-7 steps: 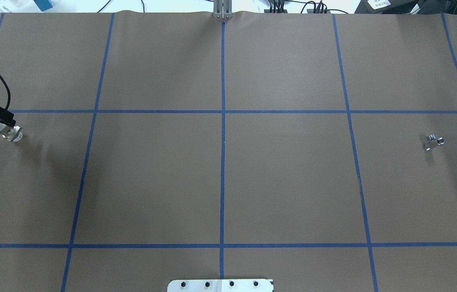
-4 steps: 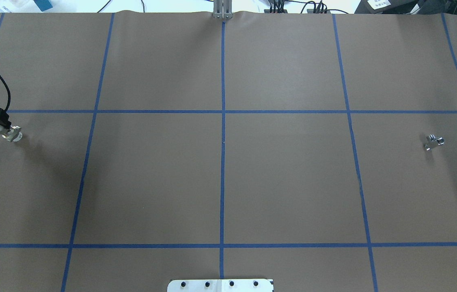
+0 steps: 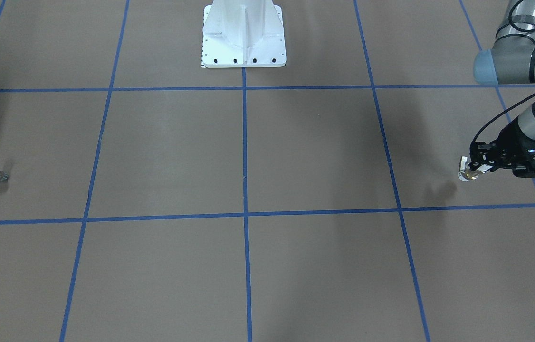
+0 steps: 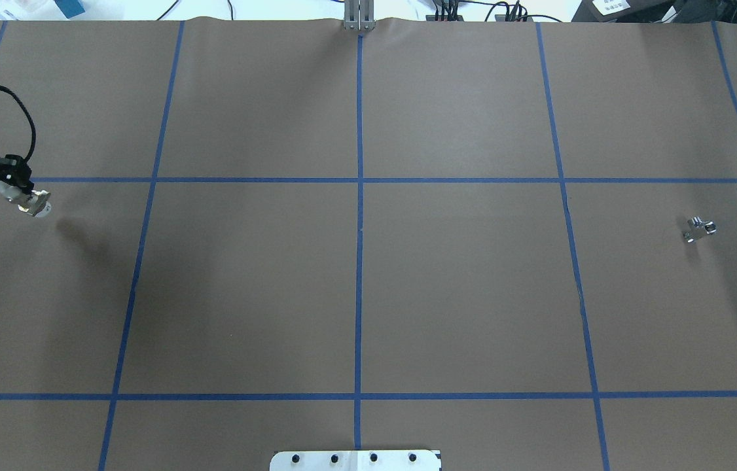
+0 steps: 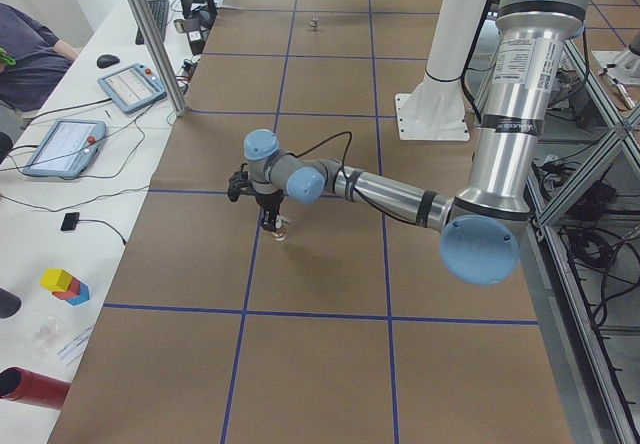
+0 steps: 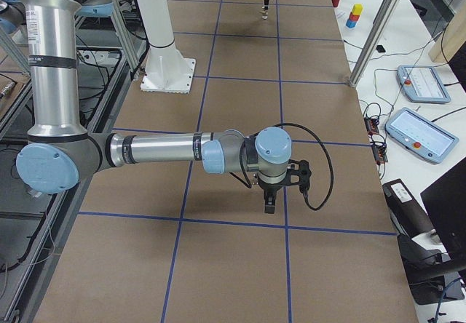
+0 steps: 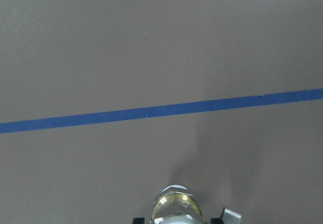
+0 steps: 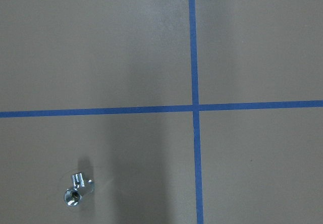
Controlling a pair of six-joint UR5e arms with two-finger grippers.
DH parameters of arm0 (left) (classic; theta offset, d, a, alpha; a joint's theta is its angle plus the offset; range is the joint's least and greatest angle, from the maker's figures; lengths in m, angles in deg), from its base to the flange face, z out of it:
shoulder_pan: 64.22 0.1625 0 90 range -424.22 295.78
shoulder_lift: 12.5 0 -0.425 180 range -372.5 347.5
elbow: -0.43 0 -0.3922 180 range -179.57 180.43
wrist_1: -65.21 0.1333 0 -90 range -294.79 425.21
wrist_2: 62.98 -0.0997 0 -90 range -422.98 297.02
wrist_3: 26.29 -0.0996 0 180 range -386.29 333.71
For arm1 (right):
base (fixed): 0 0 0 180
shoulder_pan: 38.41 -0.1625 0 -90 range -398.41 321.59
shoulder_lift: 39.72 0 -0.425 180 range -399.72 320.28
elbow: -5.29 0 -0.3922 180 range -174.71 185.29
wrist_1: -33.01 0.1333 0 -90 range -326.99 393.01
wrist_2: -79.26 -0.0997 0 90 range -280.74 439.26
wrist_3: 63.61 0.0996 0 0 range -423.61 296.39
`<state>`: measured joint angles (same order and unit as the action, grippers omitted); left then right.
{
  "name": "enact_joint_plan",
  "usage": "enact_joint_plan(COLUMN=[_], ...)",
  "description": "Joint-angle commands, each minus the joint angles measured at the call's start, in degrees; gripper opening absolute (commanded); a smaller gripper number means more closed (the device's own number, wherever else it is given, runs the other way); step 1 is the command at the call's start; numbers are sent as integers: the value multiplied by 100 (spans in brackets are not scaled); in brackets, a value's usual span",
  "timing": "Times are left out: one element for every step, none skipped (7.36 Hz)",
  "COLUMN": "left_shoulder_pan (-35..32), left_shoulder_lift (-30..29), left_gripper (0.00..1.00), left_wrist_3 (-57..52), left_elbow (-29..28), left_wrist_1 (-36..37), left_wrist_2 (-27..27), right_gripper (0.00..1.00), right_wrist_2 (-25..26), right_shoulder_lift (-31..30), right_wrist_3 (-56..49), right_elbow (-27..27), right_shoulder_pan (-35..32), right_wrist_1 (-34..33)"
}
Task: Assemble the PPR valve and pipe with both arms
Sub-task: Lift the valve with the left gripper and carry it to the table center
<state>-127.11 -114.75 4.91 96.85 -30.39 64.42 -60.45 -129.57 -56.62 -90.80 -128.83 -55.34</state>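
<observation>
My left gripper (image 3: 472, 167) is clamped on the PPR valve (image 3: 463, 175) near the table's left end, and the valve's shadow falls apart from it on the brown paper (image 4: 460, 281). My left wrist view cuts the valve off, showing only its brass-and-white tip. The pipe (image 4: 700, 228) lies alone, far right. My right gripper (image 6: 268, 205) shows only side-on, so I cannot tell how wide it stands.

PPR valve (image 4: 31, 204) in left end effector (image 4: 13, 188), far left; pipe (image 4: 699, 229) on table (image 4: 355, 294), far right.
</observation>
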Motion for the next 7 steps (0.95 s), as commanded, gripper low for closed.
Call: enact_joint_plan(left_shoulder_pan=[66, 310, 583, 968, 1338, 1715, 1911], left_shoulder_lift=[-1545, -2240, -2838, -3619, -4418, -4879, -4970], left_gripper=[0, 0, 0, 0, 0, 0, 0], left_wrist_3=[70, 323, 943, 1576, 1956, 2238, 2407], left_elbow=[247, 151, -120, -671, -1399, -1893, -2264], left_wrist_1=[2021, 2567, 2607, 2599, 2564, 2433, 1831], left_wrist_2=[-13, -13, -13, -48, -379, -574, -671], right_gripper=[99, 99, 99, 99, 99, 99, 99], right_wrist_2=[-12, -3, 14, 23, 49, 50, 50], right_shoulder_lift=[89, 90, 81, 73, 73, 73, 73], right_wrist_3=[38, 30, 21, -23, -32, -32, -32], right_elbow=[11, 11, -6, -6, -6, -6, -6], right_shoulder_pan=[60, 60, 69, 77, 78, 78, 78], right_wrist_1=[-130, -148, -148, -148, -148, -148, -148])
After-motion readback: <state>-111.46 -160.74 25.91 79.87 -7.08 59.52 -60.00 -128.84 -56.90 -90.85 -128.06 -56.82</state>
